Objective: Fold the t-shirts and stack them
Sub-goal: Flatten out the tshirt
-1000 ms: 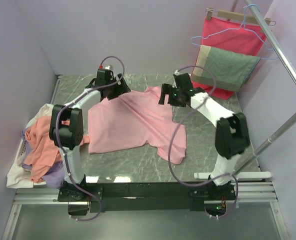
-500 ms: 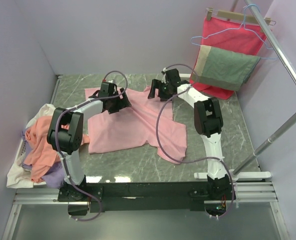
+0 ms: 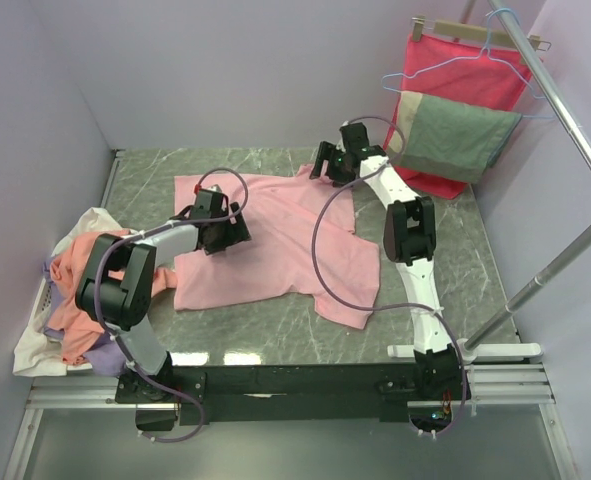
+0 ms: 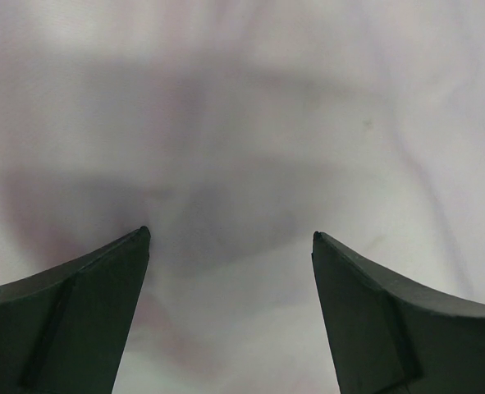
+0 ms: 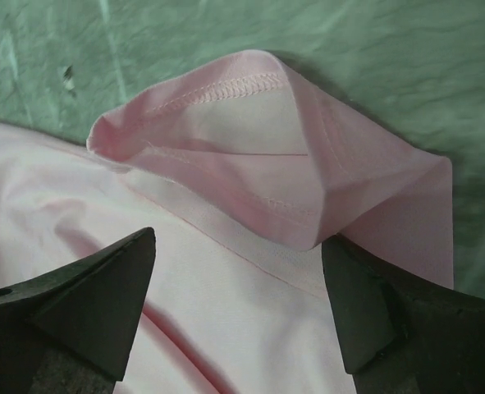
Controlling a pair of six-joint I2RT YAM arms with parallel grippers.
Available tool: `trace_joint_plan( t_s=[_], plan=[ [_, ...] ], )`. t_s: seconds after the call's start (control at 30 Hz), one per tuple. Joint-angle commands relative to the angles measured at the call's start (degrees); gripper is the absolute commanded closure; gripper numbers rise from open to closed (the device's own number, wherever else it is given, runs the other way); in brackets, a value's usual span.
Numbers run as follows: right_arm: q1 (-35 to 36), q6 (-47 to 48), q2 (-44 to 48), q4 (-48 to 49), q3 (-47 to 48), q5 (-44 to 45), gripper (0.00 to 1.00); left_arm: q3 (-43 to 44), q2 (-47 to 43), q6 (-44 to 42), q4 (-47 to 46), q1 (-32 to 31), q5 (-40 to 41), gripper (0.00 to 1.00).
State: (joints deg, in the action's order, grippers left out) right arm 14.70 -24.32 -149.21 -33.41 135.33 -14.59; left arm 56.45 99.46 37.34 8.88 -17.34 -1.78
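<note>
A light pink t-shirt (image 3: 275,245) lies spread across the middle of the green marble table (image 3: 387,302). My left gripper (image 3: 222,232) is open and low over the shirt's left part; in the left wrist view (image 4: 230,234) only pale cloth (image 4: 250,123) shows between its fingers. My right gripper (image 3: 327,163) is open at the shirt's far right corner. In the right wrist view (image 5: 238,238) it hovers over a folded-over sleeve (image 5: 250,156) with a stitched hem. A heap of salmon-orange (image 3: 80,290), white and lilac shirts lies at the table's left edge.
A red cloth on a hanger (image 3: 470,70) and a grey-green and beige cloth (image 3: 445,135) hang at the back right on a slanted metal rail (image 3: 565,130). Lilac walls close in the left, back and right sides.
The left gripper has come nearer and down onto the shirt's left part. The right gripper has gone to the far right corner. The shirt's far edge now lies spread flat except at its right corner.
</note>
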Motion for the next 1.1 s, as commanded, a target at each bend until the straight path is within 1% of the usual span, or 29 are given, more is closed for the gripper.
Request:
trace_joint_plan(
  t_s=[0.0,0.1,0.13,0.23,0.3,0.33,0.37,0.47,0.5,0.53,0.57,0.6,0.63,0.67,0.73,0.8,0.83,0.87,0.93,0.97,1.03,1.07],
  plan=[
    [-3.1,-1.6,-2.9,-3.7,3.1,2.5,0.10,-3.8,1.4,0.0,8.2,-0.1,5.5,0.12],
    [-3.7,-2.0,-4.0,-4.5,6.0,1.7,0.08,-2.4,1.4,-0.8,10.8,-0.1,8.2,0.12],
    [-3.7,-2.1,-3.9,-4.5,6.0,2.4,0.07,-1.9,1.3,-0.6,11.8,-0.1,11.3,0.11],
    [-4.9,-3.4,-2.1,-0.9,3.5,1.5,0.07,-0.4,0.5,-0.9,13.9,-0.1,14.9,0.11],
    [-5.6,-3.2,-1.4,1.5,2.8,-2.1,0.04,0.6,0.0,-0.8,14.4,0.0,16.5,0.11],
    [-5.6,-2.7,0.0,2.9,2.0,-3.6,0.01,0.8,-0.2,-0.8,14.1,-0.1,16.8,0.10],
    [-5.5,-2.3,0.8,6.1,1.0,-6.0,0.00,1.1,-0.9,-1.0,13.8,-0.1,16.9,0.10],
    [-5.0,-0.8,6.1,12.2,-4.8,-8.7,0.00,3.0,-3.7,-1.4,12.1,-0.1,15.3,0.10],
    [-4.7,0.1,8.0,14.1,-9.3,-9.9,0.00,4.2,-4.6,-1.6,11.9,-0.1,15.1,0.09],
    [-4.6,0.5,12.5,16.2,-12.0,-10.0,0.00,4.8,-5.3,-1.6,11.7,-0.2,14.9,0.09],
    [-4.4,0.8,14.9,19.7,-14.7,-9.9,0.00,5.3,-7.2,-1.8,11.5,-0.3,14.7,0.09],
    [-3.9,1.5,17.3,21.3,-19.8,-10.1,0.00,6.3,-8.1,-1.9,11.4,-0.3,14.1,0.09],
    [-3.6,1.8,21.9,22.2,-22.0,-10.1,0.00,6.6,-9.1,-2.0,11.6,-0.5,13.7,0.09],
    [-3.2,2.3,24.2,23.5,-26.2,-10.0,0.00,7.0,-11.1,-1.8,12.0,-0.7,13.6,0.09],
    [-1.6,3.4,29.9,22.7,-29.7,-8.8,0.00,6.7,-13.1,-1.7,12.7,-1.1,12.9,0.09],
    [-0.4,3.5,32.8,21.3,-34.7,-9.0,0.00,5.1,-15.9,-1.2,14.0,-1.4,12.2,0.09],
    [0.6,3.2,34.9,21.0,-36.3,-11.2,0.00,4.4,-16.7,-0.9,14.6,-1.6,12.0,0.09],
    [1.3,3.0,35.8,20.2,-39.5,-11.9,0.00,2.5,-18.2,0.2,15.3,-1.7,11.9,0.09],
    [2.7,3.4,38.2,18.7,-42.9,-12.9,0.00,0.1,-19.6,1.1,16.5,-2.0,11.7,0.10],
    [4.6,4.0,39.2,18.3,-47.1,-12.5,0.00,-2.5,-21.2,2.1,16.6,-2.2,11.9,0.10],
    [6.7,4.2,42.1,17.9,-51.5,-9.9,0.00,-5.4,-22.9,3.1,16.3,-2.3,11.6,0.10],
    [8.4,4.0,43.1,18.0,-56.4,-7.8,0.00,-7.7,-24.3,4.2,16.3,-2.3,11.7,0.10]
  ],
)
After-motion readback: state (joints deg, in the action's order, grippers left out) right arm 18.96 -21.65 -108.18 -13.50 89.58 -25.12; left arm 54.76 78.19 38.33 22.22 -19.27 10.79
